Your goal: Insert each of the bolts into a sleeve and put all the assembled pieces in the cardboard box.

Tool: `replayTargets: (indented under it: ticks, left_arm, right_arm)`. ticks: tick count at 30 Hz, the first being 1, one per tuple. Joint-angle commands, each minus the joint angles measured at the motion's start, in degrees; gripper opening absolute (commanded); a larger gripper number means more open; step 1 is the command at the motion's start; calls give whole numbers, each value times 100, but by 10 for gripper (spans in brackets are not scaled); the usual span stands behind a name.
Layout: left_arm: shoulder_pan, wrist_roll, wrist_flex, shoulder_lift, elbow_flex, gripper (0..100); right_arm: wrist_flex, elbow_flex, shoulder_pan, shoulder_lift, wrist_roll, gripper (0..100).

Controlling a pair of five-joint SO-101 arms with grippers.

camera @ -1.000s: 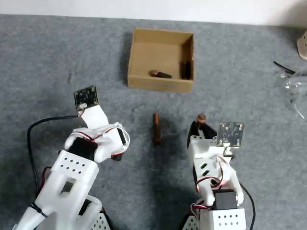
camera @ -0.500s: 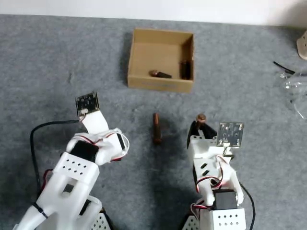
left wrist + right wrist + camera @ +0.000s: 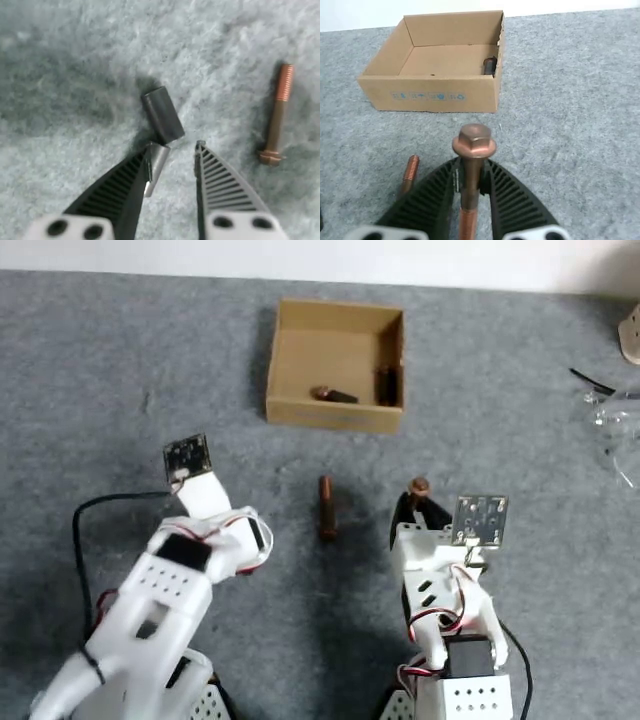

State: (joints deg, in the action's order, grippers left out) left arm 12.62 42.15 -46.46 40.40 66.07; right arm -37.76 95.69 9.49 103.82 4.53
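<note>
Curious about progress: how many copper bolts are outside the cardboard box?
2: held bolt upright in the right jaws; loose bolt lying flat on the carpet nearby. More could be hidden under the arms.

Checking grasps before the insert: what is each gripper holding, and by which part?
Right gripper: a bolt, by its shaft under the head. Left gripper: nothing.

A bolt (image 3: pixel 326 506) lies on the table (image 3: pixel 100 360) before the cardboard box (image 3: pixel 335 417) (two pieces (image 3: pixel 333 394) inside).
</note>
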Motion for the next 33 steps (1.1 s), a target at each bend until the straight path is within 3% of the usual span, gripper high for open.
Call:
replayTargets:
  ticks: [1, 9, 15, 33]
  left_arm:
    - [22, 62, 79, -1068, -822, 138]
    - [-66, 378, 79, -2457, -1516, 137]
    - [-523, 457, 114, -2571, -1543, 137]
    - [-708, 651, 369, -2580, -1508, 137]
  right_arm:
    - [233, 268, -66, 66, 26, 4]
    - [233, 268, -66, 66, 26, 4]
    - [233, 259, -57, 66, 26, 4]
    - [233, 268, -57, 66, 26, 4]
